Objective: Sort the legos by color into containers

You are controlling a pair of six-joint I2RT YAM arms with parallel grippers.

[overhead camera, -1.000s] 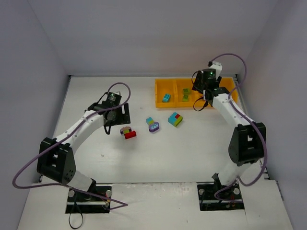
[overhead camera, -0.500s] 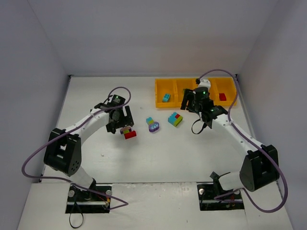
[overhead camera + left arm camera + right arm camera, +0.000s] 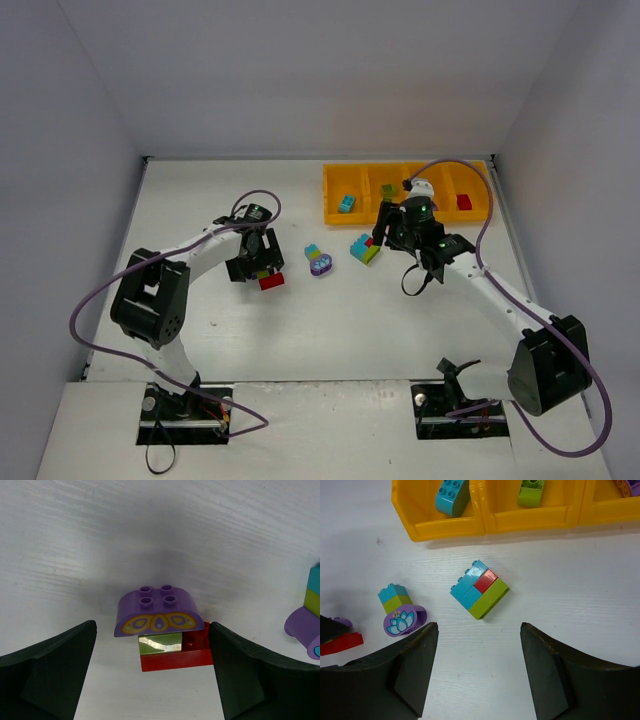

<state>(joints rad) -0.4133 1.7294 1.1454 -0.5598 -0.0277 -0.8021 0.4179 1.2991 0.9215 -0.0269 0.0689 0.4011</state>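
Observation:
A purple domed brick (image 3: 159, 615) sits on a lime green brick (image 3: 160, 642) and a red brick (image 3: 175, 659), joined as one cluster (image 3: 266, 276). My left gripper (image 3: 260, 268) is open and low, with one finger on each side of that cluster (image 3: 152, 630). My right gripper (image 3: 380, 238) is open and empty (image 3: 479, 627), just short of a teal, red and green cluster (image 3: 480, 589) (image 3: 365, 248). A purple flower piece joined to teal and green bricks (image 3: 400, 612) (image 3: 318, 261) lies between the two clusters. The orange-yellow tray (image 3: 330, 192) holds a teal brick (image 3: 452, 495), a green brick (image 3: 530, 492) and a red brick (image 3: 464, 202).
The tray (image 3: 485, 526) stands at the back right, close to the right wall. A purple piece (image 3: 627, 485) shows at the edge of its third compartment. Grey walls close in the table on three sides.
My left gripper has moved toward the purple, green and red cluster and come down around it. My right arm has swung from over the tray to the teal, red and green cluster.

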